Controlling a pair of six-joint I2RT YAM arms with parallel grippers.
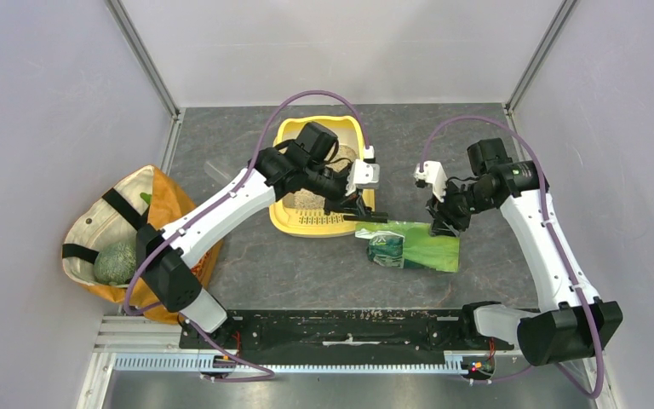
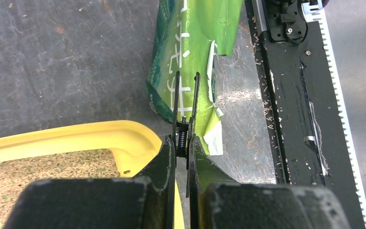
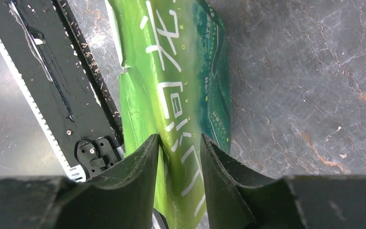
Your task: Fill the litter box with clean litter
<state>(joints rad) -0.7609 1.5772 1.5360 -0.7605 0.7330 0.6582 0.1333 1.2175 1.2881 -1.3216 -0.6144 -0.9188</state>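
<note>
Overhead, the yellow rectangular plastic litter box (image 1: 288, 218) sits at center, beige granular litter (image 1: 307, 199) inside, a green printed plastic bag (image 1: 409, 247) at its 4 o'clock on the gray counter (image 1: 306, 273). Left wrist: left end effector (image 2: 186, 81) pinched on thin black scissor-like blades (image 2: 185, 102). Right wrist: right end effector (image 3: 178, 143) is closing on the bag.

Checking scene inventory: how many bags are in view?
2: green printed bag flat on the table right of the litter box; orange-and-cream tote at the far left. More could be hidden inside the tote.
</note>
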